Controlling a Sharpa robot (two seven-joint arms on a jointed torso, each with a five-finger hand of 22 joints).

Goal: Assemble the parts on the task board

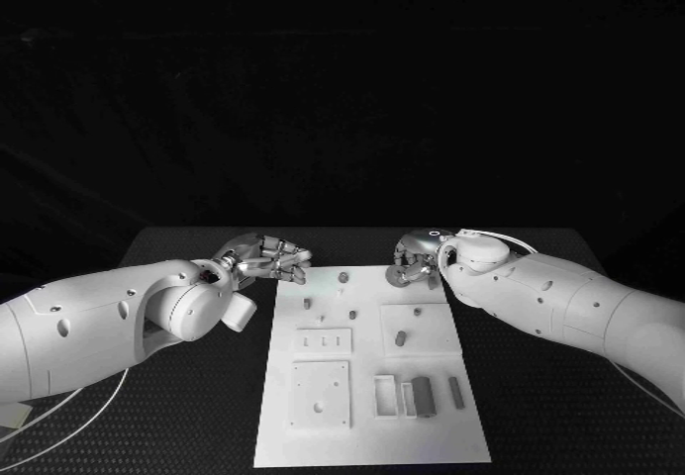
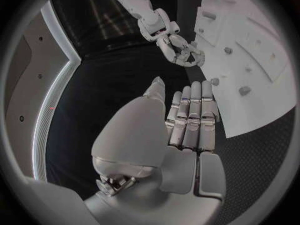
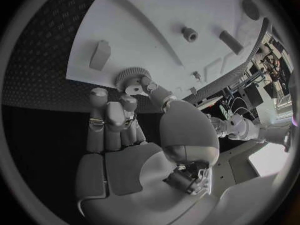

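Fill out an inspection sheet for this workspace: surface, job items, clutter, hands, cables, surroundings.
Surface: black table, textured, with the white task board lying in its middle.
Job's things: grey parts lie beside the empty white trays at the board's near end; more stand further up it. A toothed round part lies at the board's far right corner.
Clutter: nothing seen.
Hands: left hand hovers beside the board's far left corner, fingers together, holding nothing. Right hand is at the far right corner, fingertips on the toothed part; a firm grip cannot be told.
Cables: a thin white cable loops under the left arm.
Surroundings: dark backdrop behind the table.
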